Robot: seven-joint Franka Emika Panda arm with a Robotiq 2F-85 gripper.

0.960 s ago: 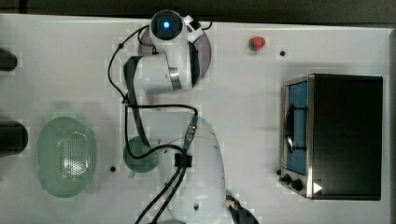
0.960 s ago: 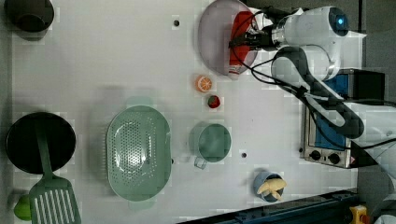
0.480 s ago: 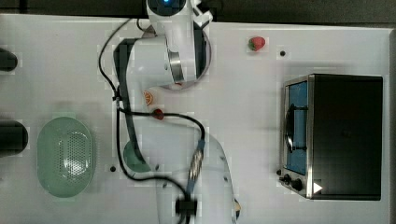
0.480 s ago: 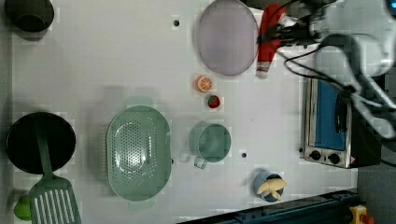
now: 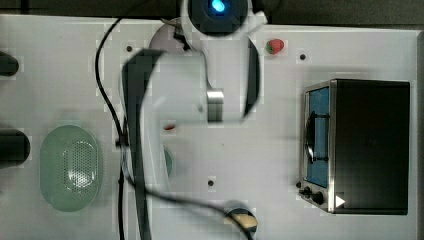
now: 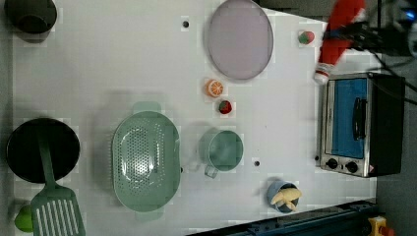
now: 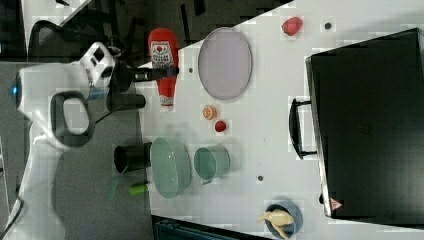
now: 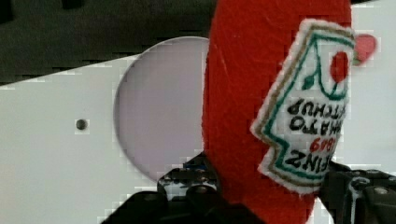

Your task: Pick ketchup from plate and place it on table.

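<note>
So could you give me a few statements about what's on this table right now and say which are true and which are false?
1. The gripper is holding the ketchup bottle. True.
2. The ketchup bottle is lying on the plate. False: nothing lies on the plate, and the bottle is held up off it, to the left view's right of the plate.
3. An orange slice and a strawberry lie on the table between the plate and the green cup. True.
4. The green basket has the orange slice inside it. False: the slice lies on the table, apart from the basket.
5. The toaster oven has its door wide open. False: the door is shut.
</note>
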